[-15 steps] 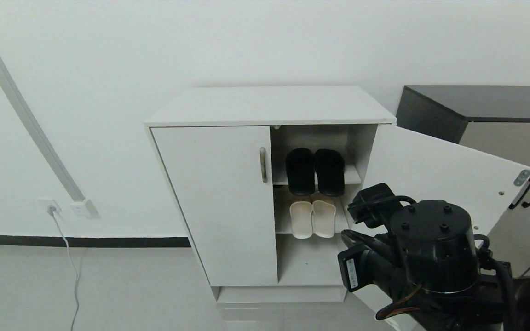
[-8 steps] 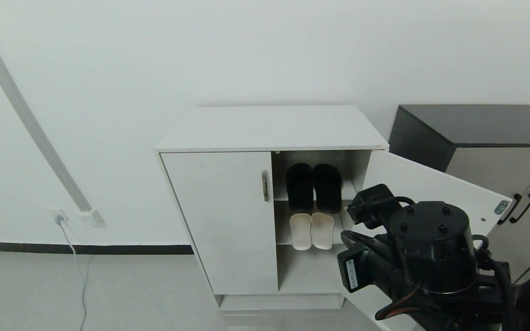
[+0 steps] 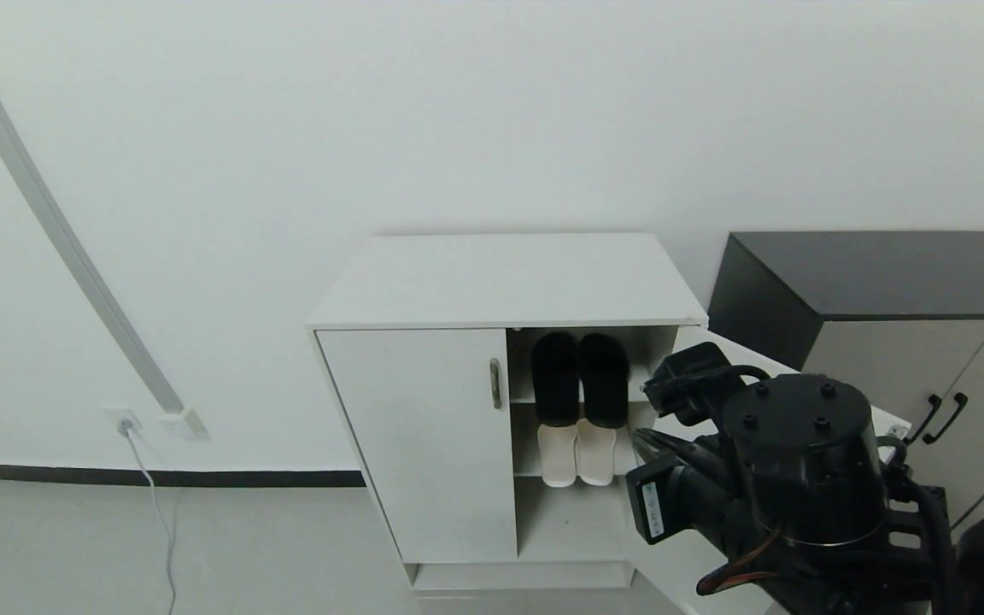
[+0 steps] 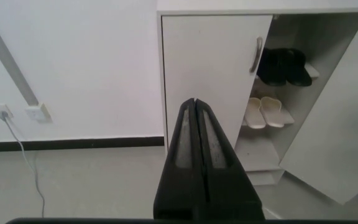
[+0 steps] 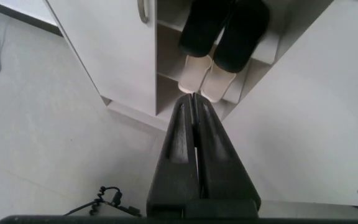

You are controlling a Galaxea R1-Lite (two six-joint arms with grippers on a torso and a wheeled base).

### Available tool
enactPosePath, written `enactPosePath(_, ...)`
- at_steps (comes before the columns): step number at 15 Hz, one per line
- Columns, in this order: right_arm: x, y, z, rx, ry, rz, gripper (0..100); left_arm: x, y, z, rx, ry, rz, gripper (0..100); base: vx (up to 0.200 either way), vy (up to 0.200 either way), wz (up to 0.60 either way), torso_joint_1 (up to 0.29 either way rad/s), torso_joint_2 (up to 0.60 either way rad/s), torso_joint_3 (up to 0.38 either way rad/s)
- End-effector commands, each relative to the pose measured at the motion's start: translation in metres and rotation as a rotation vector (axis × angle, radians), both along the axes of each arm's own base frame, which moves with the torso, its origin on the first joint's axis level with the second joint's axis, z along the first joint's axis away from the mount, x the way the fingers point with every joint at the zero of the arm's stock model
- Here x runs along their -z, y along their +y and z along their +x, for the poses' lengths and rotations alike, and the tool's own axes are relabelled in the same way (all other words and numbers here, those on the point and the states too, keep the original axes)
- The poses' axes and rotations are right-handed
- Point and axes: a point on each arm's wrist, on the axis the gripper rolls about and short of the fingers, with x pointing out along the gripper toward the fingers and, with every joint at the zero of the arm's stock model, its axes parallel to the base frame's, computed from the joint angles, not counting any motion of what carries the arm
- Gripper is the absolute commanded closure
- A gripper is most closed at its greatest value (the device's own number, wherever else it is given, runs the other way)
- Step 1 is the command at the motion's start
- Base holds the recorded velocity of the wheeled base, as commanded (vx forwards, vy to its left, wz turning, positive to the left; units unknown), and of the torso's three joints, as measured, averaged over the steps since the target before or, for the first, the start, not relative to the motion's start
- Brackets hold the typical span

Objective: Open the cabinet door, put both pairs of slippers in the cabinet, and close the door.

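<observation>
While slippers (image 3: 579, 380) sit inside cabinet (image 3: 505, 282), right gripper (image 5: 194, 98) outside, door (image 4: 334, 124) open.

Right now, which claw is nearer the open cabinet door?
Right. The right claw, shut, is close in front of the white slippers, with the open door just beside it. The left claw, also shut, is farther back, facing the closed door.

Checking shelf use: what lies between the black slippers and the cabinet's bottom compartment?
The white slippers, one shelf down from the black slippers and above the bottom compartment; the head view shows it.
</observation>
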Motion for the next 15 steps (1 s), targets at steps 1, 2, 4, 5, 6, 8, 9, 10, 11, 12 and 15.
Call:
enactPosePath(1, 0.0006, 0.0005, 0.0001, -0.003, 0.002, 0.000, 100, 0.0000, 0.0000, 0.0000, 0.000, 0.000, 0.000, 100, 0.000, 0.000, 0.00, 0.256, -0.59, -0.344)
enactPosePath(2, 0.0007, 0.0003, 0.0004, -0.006, 0.003, 0.001, 100, 0.0000, 0.0000, 0.0001, 0.000, 0.002, 0.000, 100, 0.000, 0.000, 0.00, 0.256, -0.61, -0.334)
enactPosePath(4, 0.0002, -0.0006, 0.0003, -0.004, 0.003, 0.004, 100, 0.0000, 0.0000, 0.0001, 0.000, 0.002, 0.000, 100, 0.000, 0.000, 0.00, 0.246, -0.56, -0.308)
enactPosePath(5, 0.0002, -0.0006, 0.0003, -0.005, 0.002, 0.002, 100, 0.0000, 0.0000, 0.0001, 0.000, 0.002, 0.000, 100, 0.000, 0.000, 0.00, 0.207, -0.45, -0.237)
enactPosePath(6, 0.0002, -0.0006, 0.0003, -0.005, 0.002, 0.002, 100, 0.0000, 0.0000, 0.0000, 0.000, 0.000, 0.000, 100, 0.000, 0.000, 0.00, 0.090, -0.20, -0.105)
enactPosePath(8, 0.0010, -0.0009, 0.0001, -0.005, 0.004, 0.000, 100, 0.0002, 0.0000, 0.0000, 0.001, 0.002, 0.000, 100, 0.000, 0.000, 0.00, 0.018, -0.03, -0.021)
enactPosePath(9, 0.0005, -0.0011, -0.0001, -0.005, 0.003, 0.001, 100, 0.0002, 0.0000, 0.0000, 0.001, 0.002, 0.000, 100, 0.000, 0.000, 0.00, 0.000, 0.00, 0.000)
enactPosePath(10, 0.0005, -0.0015, -0.0003, -0.005, 0.003, 0.000, 100, 0.0002, 0.0000, 0.0001, 0.001, 0.003, 0.000, 100, 0.000, 0.000, 0.00, 0.000, 0.00, 0.000)
enactPosePath(11, 0.0009, -0.0016, -0.0004, -0.005, 0.004, -0.002, 100, 0.0000, 0.0000, 0.0001, 0.001, 0.002, 0.000, 100, 0.000, 0.000, 0.00, 0.000, 0.00, 0.000)
enactPosePath(12, 0.0013, -0.0018, -0.0006, -0.005, 0.004, -0.003, 100, 0.0002, 0.0000, 0.0000, 0.001, 0.002, 0.000, 100, 0.000, 0.000, 0.00, 0.000, 0.00, 0.000)
enactPosePath(15, 0.0010, -0.0017, -0.0005, -0.005, 0.004, -0.003, 100, 0.0000, 0.0000, 0.0000, 0.001, 0.000, 0.000, 100, 0.000, 0.000, -0.60, 0.005, 0.00, -0.001)
